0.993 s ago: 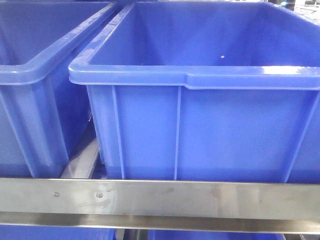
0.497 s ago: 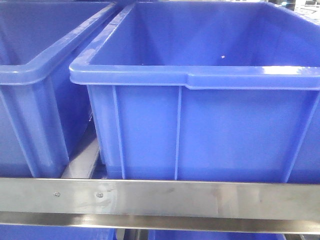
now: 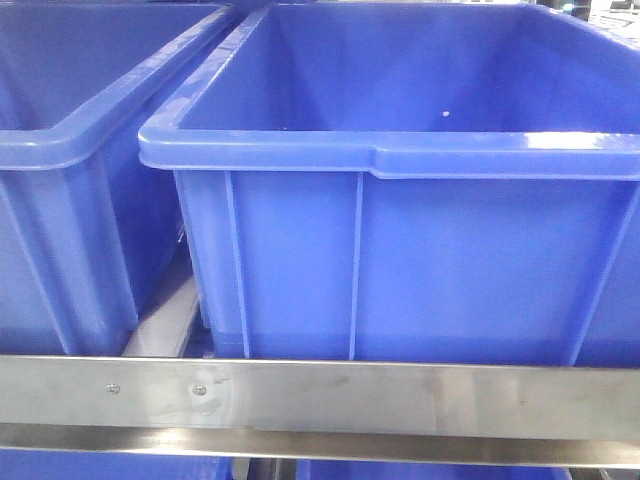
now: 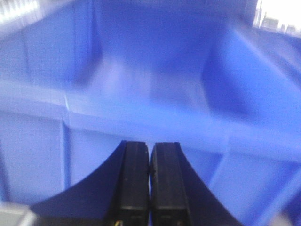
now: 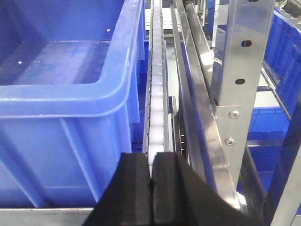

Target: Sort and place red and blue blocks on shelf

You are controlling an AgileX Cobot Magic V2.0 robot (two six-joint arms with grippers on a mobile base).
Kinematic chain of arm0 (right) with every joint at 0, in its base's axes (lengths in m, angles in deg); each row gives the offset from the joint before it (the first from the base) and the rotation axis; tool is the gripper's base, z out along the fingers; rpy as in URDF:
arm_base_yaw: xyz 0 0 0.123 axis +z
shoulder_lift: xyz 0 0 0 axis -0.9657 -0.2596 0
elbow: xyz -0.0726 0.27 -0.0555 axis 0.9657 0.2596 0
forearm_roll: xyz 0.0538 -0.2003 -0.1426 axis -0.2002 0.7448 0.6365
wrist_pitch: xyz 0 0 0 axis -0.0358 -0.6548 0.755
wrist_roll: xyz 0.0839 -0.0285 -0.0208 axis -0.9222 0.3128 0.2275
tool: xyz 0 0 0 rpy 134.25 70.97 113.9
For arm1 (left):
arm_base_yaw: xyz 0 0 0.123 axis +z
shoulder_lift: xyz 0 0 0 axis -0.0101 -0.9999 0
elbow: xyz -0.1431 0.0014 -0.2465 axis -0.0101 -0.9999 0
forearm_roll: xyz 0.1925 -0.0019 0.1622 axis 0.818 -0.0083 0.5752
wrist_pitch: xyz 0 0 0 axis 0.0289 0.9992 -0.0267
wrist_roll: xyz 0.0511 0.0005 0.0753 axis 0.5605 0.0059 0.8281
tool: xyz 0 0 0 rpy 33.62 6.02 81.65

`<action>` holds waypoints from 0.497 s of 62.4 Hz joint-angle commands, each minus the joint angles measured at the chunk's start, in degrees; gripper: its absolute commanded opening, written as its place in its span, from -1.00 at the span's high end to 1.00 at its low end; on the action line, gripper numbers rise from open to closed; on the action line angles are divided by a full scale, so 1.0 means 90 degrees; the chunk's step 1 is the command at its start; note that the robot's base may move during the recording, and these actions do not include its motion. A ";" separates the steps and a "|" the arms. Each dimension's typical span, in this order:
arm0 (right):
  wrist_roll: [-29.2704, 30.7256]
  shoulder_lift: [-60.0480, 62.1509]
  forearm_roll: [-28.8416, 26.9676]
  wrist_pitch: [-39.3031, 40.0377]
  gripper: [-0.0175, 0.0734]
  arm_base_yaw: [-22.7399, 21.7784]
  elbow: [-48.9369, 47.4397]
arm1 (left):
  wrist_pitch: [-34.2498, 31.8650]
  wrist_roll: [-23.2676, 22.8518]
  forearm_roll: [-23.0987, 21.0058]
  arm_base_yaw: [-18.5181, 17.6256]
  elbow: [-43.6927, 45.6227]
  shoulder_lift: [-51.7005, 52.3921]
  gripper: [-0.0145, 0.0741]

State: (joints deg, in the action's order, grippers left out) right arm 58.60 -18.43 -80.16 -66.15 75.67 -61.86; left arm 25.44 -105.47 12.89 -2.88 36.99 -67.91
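Note:
The red and blue blocks are out of view in every frame. The shelf shows as a brushed steel front rail (image 3: 400, 400) with small screws, and as a white roller track (image 5: 156, 89) beside a steel upright (image 5: 237, 70). My left gripper (image 4: 150, 147) is shut with nothing between its black fingers, pointing at the front wall of a large blue bin (image 4: 150, 117). My right gripper (image 5: 151, 157) is also shut and empty, lined up with the roller track just right of a blue bin (image 5: 66, 103).
Two large blue plastic bins (image 3: 400, 200) (image 3: 70, 140) stand side by side on the rack, a narrow gap between them. Both look bare inside apart from small specks. More blue bins (image 5: 287, 52) sit on the rack to the right.

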 commanded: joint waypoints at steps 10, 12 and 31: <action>0.0047 0.0127 0.0042 0.0583 0.47 -0.0038 -0.0135 | -0.0515 -0.0048 -0.0042 0.0029 -0.0160 0.0195 0.37; 0.0047 0.0127 0.0042 0.0583 0.47 -0.0038 -0.0135 | -0.0515 -0.0048 -0.0042 0.0029 -0.0160 0.0195 0.37; 0.0047 0.0127 0.0042 0.0583 0.47 -0.0038 -0.0135 | -0.0515 -0.0048 -0.0073 0.0029 -0.0160 0.0195 0.37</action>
State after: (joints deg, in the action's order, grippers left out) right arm 58.60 -18.43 -80.16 -66.15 75.67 -61.86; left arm 25.68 -105.47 12.75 -2.68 36.99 -67.35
